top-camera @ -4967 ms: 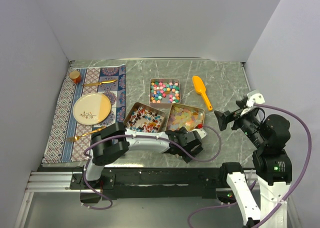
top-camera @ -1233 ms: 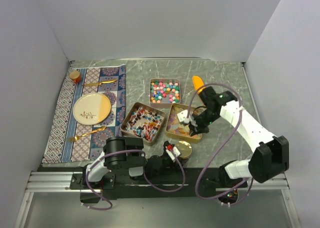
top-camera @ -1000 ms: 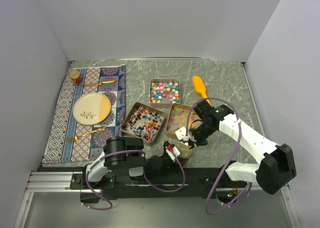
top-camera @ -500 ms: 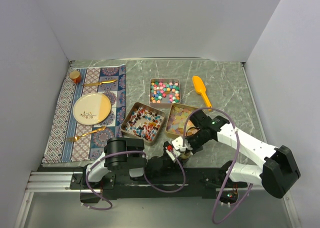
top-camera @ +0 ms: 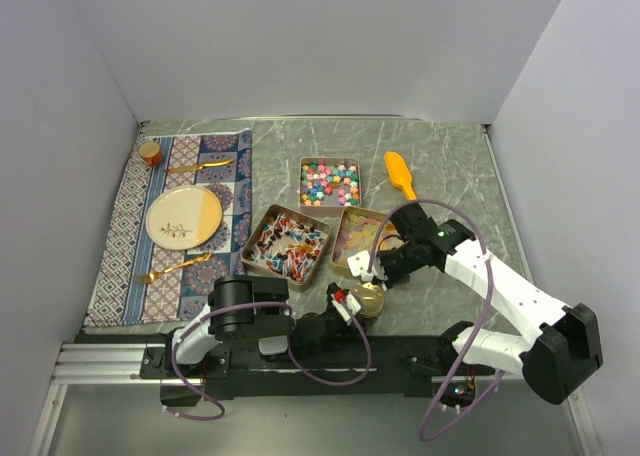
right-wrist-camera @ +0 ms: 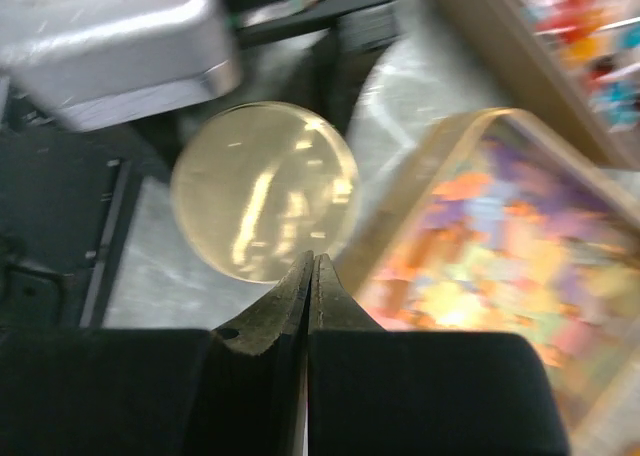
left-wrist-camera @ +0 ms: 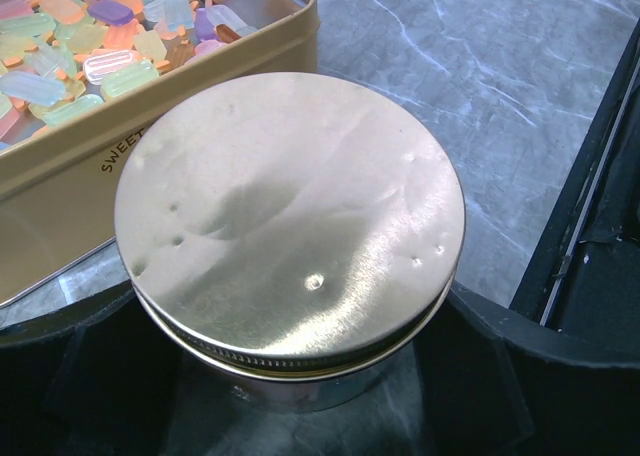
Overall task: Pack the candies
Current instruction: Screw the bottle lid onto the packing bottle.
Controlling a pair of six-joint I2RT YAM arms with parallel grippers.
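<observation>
**Top external: candies (top-camera: 330, 183) in three tins, right tool (top-camera: 372, 273) pinched closed by the round jar (top-camera: 368, 299)**

I see three square tins grouped at mid-desk. The multicolour balls (top-camera: 322, 176) fill the one at 12 o'clock of the group. The wrapped pieces (top-camera: 288, 244) are at 8 o'clock and the translucent squares (top-camera: 354, 238) at 4 o'clock. An orange scoop (top-camera: 400, 179) lies at 3 o'clock of the ball tin (top-camera: 303, 182), apart from it.

The round jar stands just beside the squares' tin (top-camera: 345, 216), at its 6 o'clock, with its gold lid (left-wrist-camera: 290, 226) on. My left tool (top-camera: 355, 303) is spread wide around it. On the left wrist view the dark fingers (left-wrist-camera: 70, 376) hug the jar on both sides under the lid rim, so I read it as gripped. The squares' tin sits at 10 o'clock of the lid there.

My right tool reaches in from 3 o'clock, its tips pressed together with nothing between them. The right wrist view is blurred. There the tips point at the near edge of the lid, with the squares at 3 o'clock. I cannot tell whether they touch the lid.
</observation>
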